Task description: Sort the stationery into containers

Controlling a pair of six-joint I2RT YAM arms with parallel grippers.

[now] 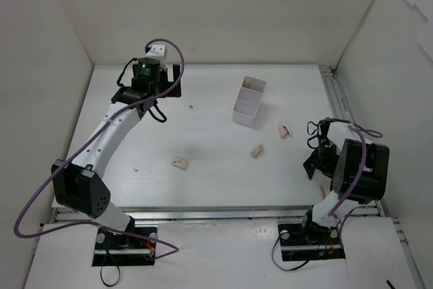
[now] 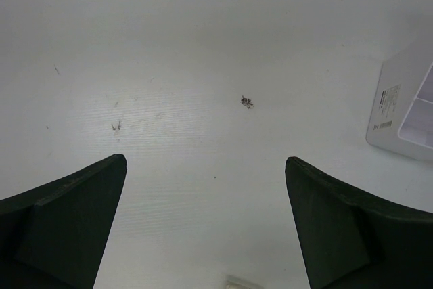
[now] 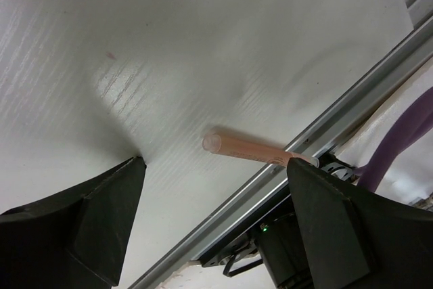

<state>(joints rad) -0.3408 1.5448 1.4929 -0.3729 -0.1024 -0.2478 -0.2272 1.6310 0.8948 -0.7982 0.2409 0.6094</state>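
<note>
The white counter (image 1: 216, 167) bore a thin orange pen (image 3: 250, 148). The right gripper (image 3: 215, 163) flanked it, fingers released; the left gripper (image 2: 206, 161) hung spread wider.

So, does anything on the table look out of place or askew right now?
Yes: a pinkish pen lies with one end at the metal rail along the table's near edge, far from the white box. That box also sits skewed to the table's edges. Nothing looks spilled or broken.
</note>
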